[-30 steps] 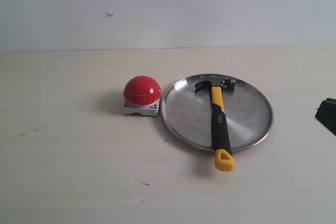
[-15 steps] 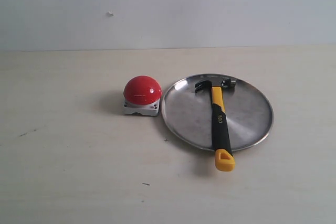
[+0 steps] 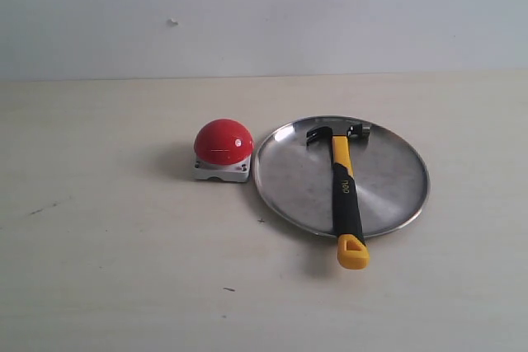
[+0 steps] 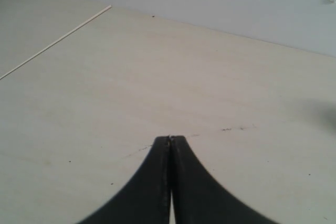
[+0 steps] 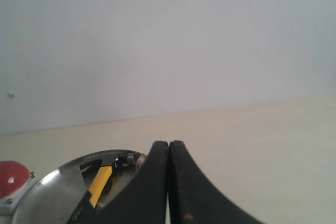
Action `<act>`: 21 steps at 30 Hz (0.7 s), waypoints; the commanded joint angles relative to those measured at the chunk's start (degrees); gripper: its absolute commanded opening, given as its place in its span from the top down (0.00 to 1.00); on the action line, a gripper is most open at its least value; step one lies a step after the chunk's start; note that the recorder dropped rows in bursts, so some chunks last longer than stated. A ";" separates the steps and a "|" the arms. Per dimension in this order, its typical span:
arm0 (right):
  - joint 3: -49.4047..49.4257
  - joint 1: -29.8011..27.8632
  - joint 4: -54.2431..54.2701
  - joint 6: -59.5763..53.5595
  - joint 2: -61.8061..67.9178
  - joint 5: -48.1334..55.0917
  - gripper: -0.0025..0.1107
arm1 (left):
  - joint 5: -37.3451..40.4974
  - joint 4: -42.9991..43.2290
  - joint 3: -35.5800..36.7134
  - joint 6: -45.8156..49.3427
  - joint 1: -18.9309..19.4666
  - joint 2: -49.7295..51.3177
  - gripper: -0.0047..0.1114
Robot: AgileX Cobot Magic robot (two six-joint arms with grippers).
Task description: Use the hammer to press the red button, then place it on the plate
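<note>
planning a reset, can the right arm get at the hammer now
Probably yes: the hammer lies uncovered across the plate, yellow tip past the rim, nothing over it. The right fingers point towards it, but they are shut and must open first.

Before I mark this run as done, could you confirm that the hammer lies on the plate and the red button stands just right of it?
Not quite: the exterior view shows the red button just left of the plate, not right of it. The hammer does lie on the plate.
</note>
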 commanded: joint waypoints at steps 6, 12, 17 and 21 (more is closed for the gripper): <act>2.06 -7.13 13.35 -14.25 -5.60 4.16 0.98 | -0.34 0.30 -0.01 -0.37 0.07 -0.36 0.96; 8.35 -8.65 13.48 -14.38 -5.60 4.26 0.98 | -0.34 0.30 -0.01 -0.37 0.07 -0.36 0.96; 9.21 -8.53 13.41 -13.91 -5.60 4.35 0.98 | -0.34 0.30 -0.01 -0.37 0.07 -0.36 0.96; 9.21 -8.53 13.27 -13.91 -5.60 4.35 0.98 | -0.34 0.30 -0.01 -0.37 0.07 -0.36 0.96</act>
